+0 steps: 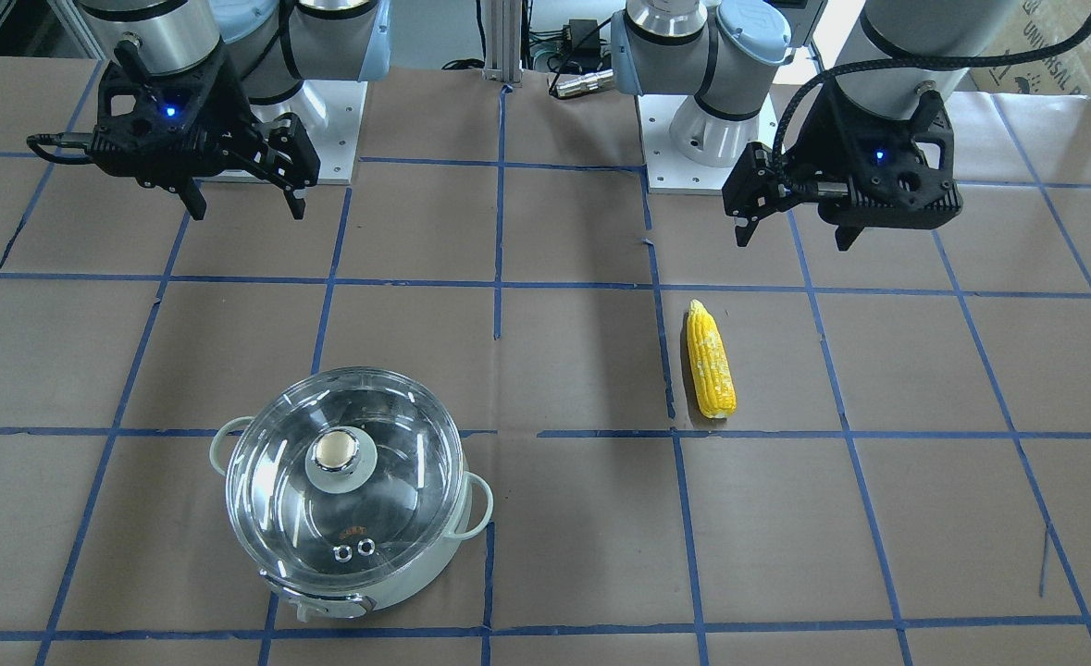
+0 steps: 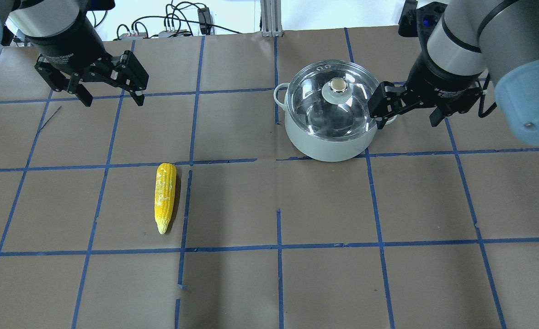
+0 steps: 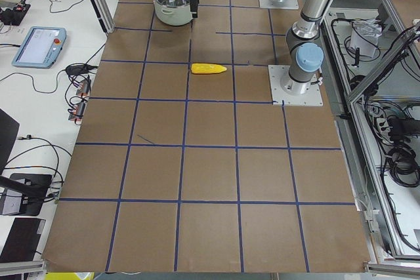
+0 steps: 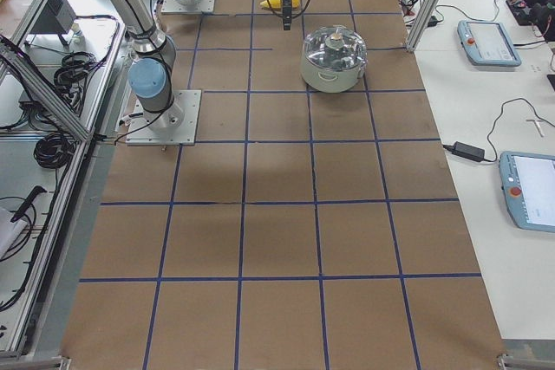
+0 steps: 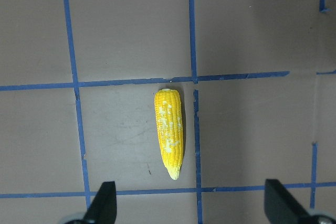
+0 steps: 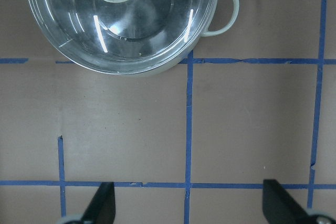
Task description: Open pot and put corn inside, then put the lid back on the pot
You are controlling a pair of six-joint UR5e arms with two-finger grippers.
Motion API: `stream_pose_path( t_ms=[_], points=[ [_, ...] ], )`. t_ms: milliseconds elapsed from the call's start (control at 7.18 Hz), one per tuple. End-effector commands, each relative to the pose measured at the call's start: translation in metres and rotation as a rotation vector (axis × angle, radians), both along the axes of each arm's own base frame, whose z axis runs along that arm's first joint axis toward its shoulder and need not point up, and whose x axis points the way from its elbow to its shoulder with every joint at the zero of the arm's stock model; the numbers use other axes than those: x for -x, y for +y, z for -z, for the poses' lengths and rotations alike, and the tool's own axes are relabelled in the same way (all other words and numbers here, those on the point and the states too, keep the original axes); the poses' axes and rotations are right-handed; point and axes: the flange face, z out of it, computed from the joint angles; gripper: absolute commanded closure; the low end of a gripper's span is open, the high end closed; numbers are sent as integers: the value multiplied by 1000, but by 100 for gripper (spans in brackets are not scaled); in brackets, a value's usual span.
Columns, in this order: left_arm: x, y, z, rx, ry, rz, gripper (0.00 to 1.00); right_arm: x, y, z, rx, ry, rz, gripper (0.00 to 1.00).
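Note:
The pot [image 2: 328, 145] stands on the table with the glass lid [image 2: 315, 109] on it, beige knob [image 2: 338, 85] on top. It also shows in the front view [image 1: 415, 573] under its lid [image 1: 388, 444]. The corn [image 2: 165, 196] lies flat on the paper, apart from the pot, and shows in the front view [image 1: 710, 361] and the left wrist view [image 5: 169, 132]. My left gripper [image 2: 112, 101] is open and empty, hovering over the corn [image 1: 793, 239]. My right gripper [image 2: 404, 123] is open and empty, beside the pot's right side [image 1: 248, 213]. The right wrist view shows the lid [image 6: 121, 19].
Brown paper with a blue tape grid covers the table [image 2: 278, 205]. The arm bases [image 1: 702, 139] stand at the robot's edge. Cables and tablets [image 4: 490, 41] lie off the table's far side.

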Motion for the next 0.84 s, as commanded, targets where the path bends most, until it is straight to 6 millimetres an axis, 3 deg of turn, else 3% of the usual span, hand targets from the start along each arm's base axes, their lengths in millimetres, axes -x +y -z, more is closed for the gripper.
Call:
stream_pose_path(
  t_ms=[0,696],
  points=[
    [3,-4,-1,-1,0,-28,0,0,0,-1,3,-2,0,0],
    [7,-2,-2,2,2,-38,0,0,-2,-1,9,-4,3,0]
  ],
)
